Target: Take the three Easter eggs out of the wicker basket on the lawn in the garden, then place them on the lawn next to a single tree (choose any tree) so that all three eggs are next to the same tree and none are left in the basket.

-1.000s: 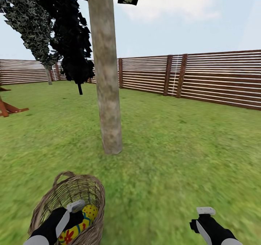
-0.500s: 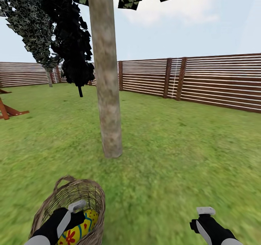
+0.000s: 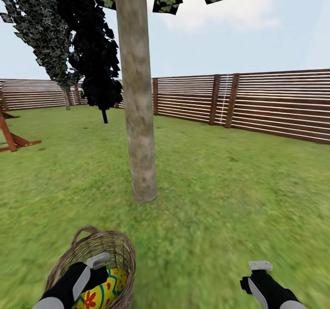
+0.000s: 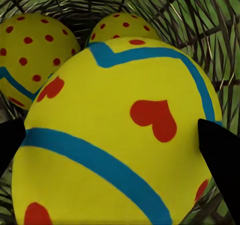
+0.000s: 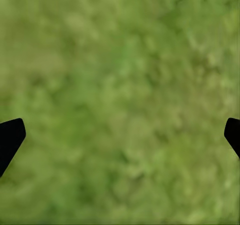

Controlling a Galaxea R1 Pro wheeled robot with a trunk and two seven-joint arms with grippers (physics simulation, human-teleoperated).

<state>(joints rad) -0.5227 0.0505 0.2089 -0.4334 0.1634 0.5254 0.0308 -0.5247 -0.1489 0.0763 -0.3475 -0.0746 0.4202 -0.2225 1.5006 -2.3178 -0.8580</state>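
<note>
Head view, left to right: wooden playset [image 3: 11, 137] at the far left edge, dark mottled tree [image 3: 39, 29] and a near-black one behind it, then the pale-trunked tree [image 3: 137, 98] standing mid-lawn, slatted fence [image 3: 256, 105] running off to the right. Wicker basket [image 3: 98, 254] sits on the lawn [image 3: 220, 199] low in the picture, near the trunk's base but apart from it.

Left gripper [image 3: 89, 272] reaches down into the basket. Left wrist view: one Easter egg [image 4: 120, 140] — yellow, blue zigzag, red hearts — lies between the two dark fingers [image 4: 220, 155], which stand spread at either side of it; whether they touch the shell yet, cannot tell. Two more eggs, one [image 4: 30, 55] red-dotted and another [image 4: 122, 27] behind, rest against the woven wall. All three are in the basket.

Right gripper [image 5: 120, 135] hangs over bare grass, fingers wide apart, holding nothing.

Judgement: first step in hand — taking hold of the nearest egg. Next move calls for closing gently on its widest part, lifting straight up clear of the rim, then carrying it to the grass just beside the pale trunk. A round, smooth shell could slip if pinched off-centre.
</note>
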